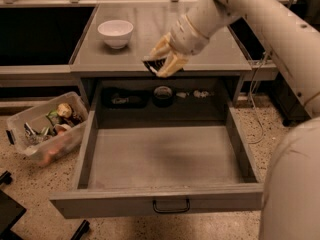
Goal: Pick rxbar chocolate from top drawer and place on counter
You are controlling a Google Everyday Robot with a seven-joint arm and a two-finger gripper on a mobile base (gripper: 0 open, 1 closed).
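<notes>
The top drawer [155, 200] stands pulled wide open, its grey floor bare at the front. My gripper [163, 59] hangs above the front edge of the counter [150, 29], over the back of the drawer. Its tan fingers [173, 65] are shut on a small flat black item, the rxbar chocolate [151, 66], held in the air just above counter height. The white arm reaches in from the upper right.
A white bowl [115, 32] stands on the counter's left part. At the drawer's back lie a dark tray [122, 99], a round dark object [162, 95] and small bits [200, 93]. A clear bin of clutter [45, 129] sits on the floor at the left.
</notes>
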